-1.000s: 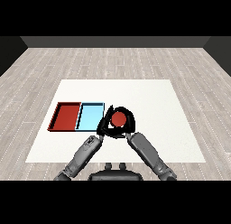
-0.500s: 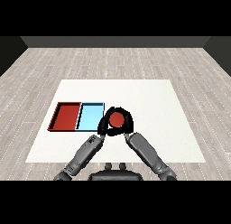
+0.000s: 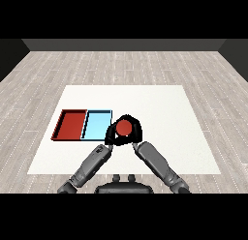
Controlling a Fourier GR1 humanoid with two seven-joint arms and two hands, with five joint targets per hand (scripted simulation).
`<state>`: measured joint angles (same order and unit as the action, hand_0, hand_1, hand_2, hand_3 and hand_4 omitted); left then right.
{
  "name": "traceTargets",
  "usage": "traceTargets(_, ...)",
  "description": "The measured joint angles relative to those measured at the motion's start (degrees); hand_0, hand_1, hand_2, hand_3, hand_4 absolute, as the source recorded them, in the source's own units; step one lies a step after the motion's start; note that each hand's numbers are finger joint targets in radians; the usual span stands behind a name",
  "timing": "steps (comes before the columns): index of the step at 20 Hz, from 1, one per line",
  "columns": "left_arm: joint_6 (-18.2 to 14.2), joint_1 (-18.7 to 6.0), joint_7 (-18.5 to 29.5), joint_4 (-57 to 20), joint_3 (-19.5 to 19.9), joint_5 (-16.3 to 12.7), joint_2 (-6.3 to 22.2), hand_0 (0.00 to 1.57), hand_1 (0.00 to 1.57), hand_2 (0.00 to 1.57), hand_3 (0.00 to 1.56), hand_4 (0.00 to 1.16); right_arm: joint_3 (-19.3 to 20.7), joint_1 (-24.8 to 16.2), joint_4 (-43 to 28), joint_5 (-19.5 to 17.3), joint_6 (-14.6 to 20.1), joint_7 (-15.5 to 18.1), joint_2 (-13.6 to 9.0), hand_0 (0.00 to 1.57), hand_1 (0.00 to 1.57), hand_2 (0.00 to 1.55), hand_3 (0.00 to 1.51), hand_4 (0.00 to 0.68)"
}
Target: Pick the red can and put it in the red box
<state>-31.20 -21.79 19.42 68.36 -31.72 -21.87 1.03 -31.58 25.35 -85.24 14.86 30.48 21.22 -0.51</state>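
Note:
The red can (image 3: 125, 127) is upright just right of the light blue tray, and only its round red top shows. My right hand (image 3: 137, 133) is curled round the can, its black fingers arching over the far side. My left hand (image 3: 110, 136) is close against the can's left side, at the blue tray's near right corner, and merges with the other hand's dark shape. The red tray (image 3: 71, 124) lies further left with nothing in it. I cannot tell whether the can touches the table.
The light blue tray (image 3: 96, 125) lies between the red tray and the can, sharing an edge with the red one. Both trays sit on the left half of the white table (image 3: 164, 113). Grey wood floor surrounds the table.
The can and my right hand have shifted slightly left toward the blue tray. The left hand has stayed close beside them.

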Motion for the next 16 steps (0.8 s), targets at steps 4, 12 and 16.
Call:
traceTargets(4,0.56,0.23,0.72,-0.47,1.69,1.11,-0.45,1.57,1.57,1.57,1.49,1.14,-0.09,-1.55,-1.10,-0.11,-1.19,0.39,0.30,1.49,1.49,1.44,1.38,0.595)
traceTargets(12,-1.04,0.20,6.73,0.51,1.65,-0.39,-0.65,1.57,1.57,1.57,1.51,1.15,0.26,-0.49,-0.99,-2.45,-0.63,-5.75,0.44,0.00,0.00,0.00,0.00,0.000)
traceTargets(16,-2.07,-0.04,8.18,-0.09,0.89,-1.12,-0.43,1.57,1.57,1.57,1.50,1.14,-0.38,-1.66,-1.03,-4.20,-0.85,-7.26,0.38,0.00,0.00,0.00,0.00,0.000)
